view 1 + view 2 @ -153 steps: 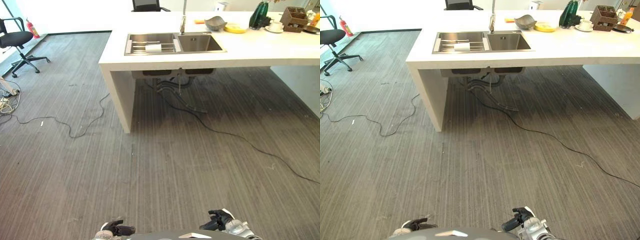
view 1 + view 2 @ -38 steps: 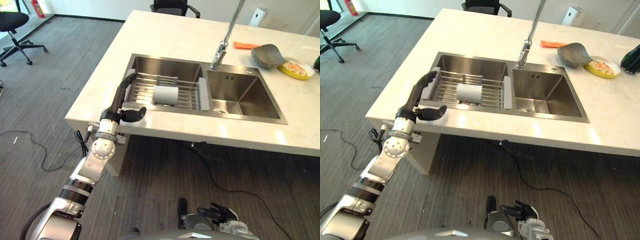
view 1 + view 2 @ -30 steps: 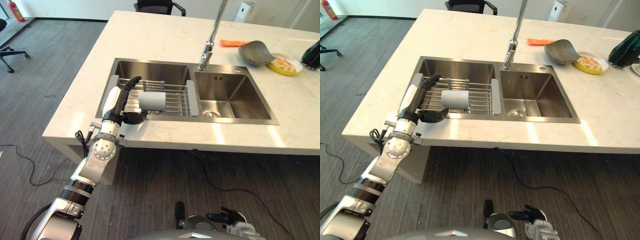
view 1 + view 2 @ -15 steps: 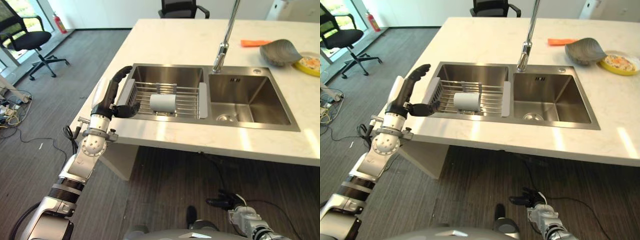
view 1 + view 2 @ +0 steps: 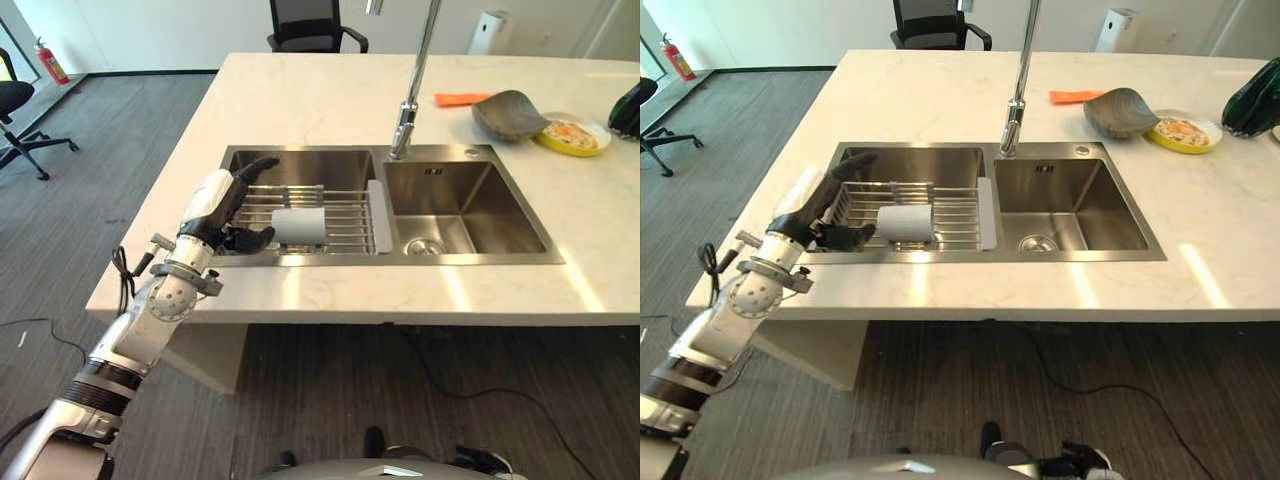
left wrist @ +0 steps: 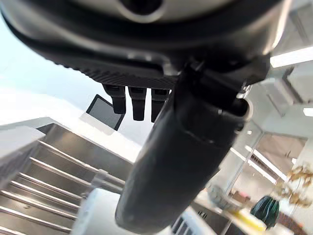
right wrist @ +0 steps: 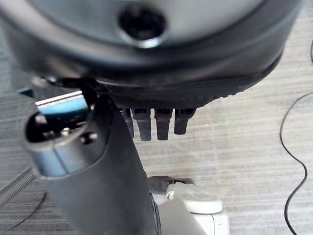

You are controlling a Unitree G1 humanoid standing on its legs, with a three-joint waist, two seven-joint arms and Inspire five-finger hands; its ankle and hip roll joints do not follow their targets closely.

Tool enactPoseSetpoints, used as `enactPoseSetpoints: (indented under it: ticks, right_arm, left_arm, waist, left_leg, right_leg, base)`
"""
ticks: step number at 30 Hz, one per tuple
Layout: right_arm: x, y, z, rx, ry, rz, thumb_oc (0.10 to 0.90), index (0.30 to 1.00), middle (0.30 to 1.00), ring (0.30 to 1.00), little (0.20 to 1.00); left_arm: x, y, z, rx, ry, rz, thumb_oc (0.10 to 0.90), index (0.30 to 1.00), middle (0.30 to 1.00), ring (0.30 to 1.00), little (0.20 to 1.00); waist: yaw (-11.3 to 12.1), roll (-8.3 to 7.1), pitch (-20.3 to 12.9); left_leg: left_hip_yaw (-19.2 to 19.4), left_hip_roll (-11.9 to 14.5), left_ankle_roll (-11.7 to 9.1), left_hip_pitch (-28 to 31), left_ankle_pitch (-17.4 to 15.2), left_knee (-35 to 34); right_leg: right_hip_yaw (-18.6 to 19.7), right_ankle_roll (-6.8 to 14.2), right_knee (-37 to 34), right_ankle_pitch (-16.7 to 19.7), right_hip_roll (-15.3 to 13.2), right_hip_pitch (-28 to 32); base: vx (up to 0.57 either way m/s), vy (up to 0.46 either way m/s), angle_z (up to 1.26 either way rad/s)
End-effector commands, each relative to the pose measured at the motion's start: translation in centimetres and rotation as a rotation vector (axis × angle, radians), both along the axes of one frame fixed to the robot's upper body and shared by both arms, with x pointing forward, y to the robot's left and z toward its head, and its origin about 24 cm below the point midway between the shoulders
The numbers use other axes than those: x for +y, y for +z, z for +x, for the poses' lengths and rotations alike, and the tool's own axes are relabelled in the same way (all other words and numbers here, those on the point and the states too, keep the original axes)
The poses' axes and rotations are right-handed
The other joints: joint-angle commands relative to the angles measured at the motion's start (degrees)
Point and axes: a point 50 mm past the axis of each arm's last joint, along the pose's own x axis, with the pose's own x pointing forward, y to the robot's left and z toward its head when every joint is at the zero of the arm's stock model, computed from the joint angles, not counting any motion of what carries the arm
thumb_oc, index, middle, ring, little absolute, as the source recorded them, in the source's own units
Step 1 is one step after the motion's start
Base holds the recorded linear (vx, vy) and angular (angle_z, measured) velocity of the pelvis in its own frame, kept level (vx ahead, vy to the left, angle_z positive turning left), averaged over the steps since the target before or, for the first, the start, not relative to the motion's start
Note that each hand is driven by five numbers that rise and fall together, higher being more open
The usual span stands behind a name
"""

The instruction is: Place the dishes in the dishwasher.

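left hand (image 5: 222, 205): raised over the left end of the sink rack, fingers straight and spread, thumb out toward the cup, holding nothing; not touching the cup as far as the head views show
right hand (image 7: 146, 122): hangs low over the grey floor, fingers straight, thumb out, holding nothing
cup (image 5: 299, 225): white, lying on its side on the rack, just beside the left hand's thumb
rack (image 5: 340, 215): wire rack with pale end pieces, spans the left basin
sink (image 5: 470, 205): steel, 2 basins, right basin bare with a drain
faucet (image 5: 412, 95): tall, stands behind the divider between basins
counter (image 5: 300, 100): white marble-look top around the sink
grey bowl (image 5: 508, 112): on the counter, far right of the faucet, tilted
yellow plate (image 5: 570, 132): touching or just beside the grey bowl, food on it
orange cloth (image 5: 452, 98): flat on the counter behind the bowl
office chair (image 5: 310, 25): black, beyond the counter's far edge
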Motion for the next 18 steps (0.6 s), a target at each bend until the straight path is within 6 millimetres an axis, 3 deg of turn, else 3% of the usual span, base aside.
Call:
enactPoseSetpoints:
  ticks: [1, 10, 18]
  right_arm:
    - [0.6, 0.6, 4.0, -0.080, 0.106, -0.001, 0.800, 0.900, 0.900, 0.900, 0.900]
    - [0.9, 0.8, 4.8, -0.095, 0.144, 0.007, 0.800, 0.900, 0.900, 0.900, 0.900]
    - [1.5, 0.2, 3.3, -0.046, 0.140, 0.020, 0.800, 0.900, 0.900, 0.900, 0.900]
  left_arm:
    - [-3.0, 5.6, 0.6, -0.222, -0.144, 0.132, 0.800, 0.900, 0.900, 0.900, 0.900]
    - [-4.0, 5.2, 2.7, -0.168, -0.149, 0.197, 0.800, 0.900, 0.900, 0.900, 0.900]
    - [-4.5, 3.5, 4.7, -0.099, -0.088, 0.225, 0.800, 0.900, 0.900, 0.900, 0.900]
  waist:
    - [0.12, -2.01, -3.21]
    - [-1.01, -1.84, -3.13]
    - [-2.77, -1.32, -3.17]
  left_leg:
    - [1.73, -0.59, -2.87, 0.05, -1.52, 0.28]
    - [3.23, -0.66, -2.66, 0.99, -2.70, 0.28]
    - [4.43, -1.02, -2.18, 2.07, -3.69, 0.28]
  right_leg:
    - [-1.01, 5.08, 0.80, -8.41, -1.88, 2.61]
    - [-0.92, 6.08, 0.80, -7.96, -2.46, 2.67]
    - [0.06, 6.54, 0.80, -7.72, -2.97, 2.97]
  base:
    - [0.02, 0.019, -0.05]
    - [0.01, 0.018, -0.03]
    - [0.01, 0.029, -0.11]
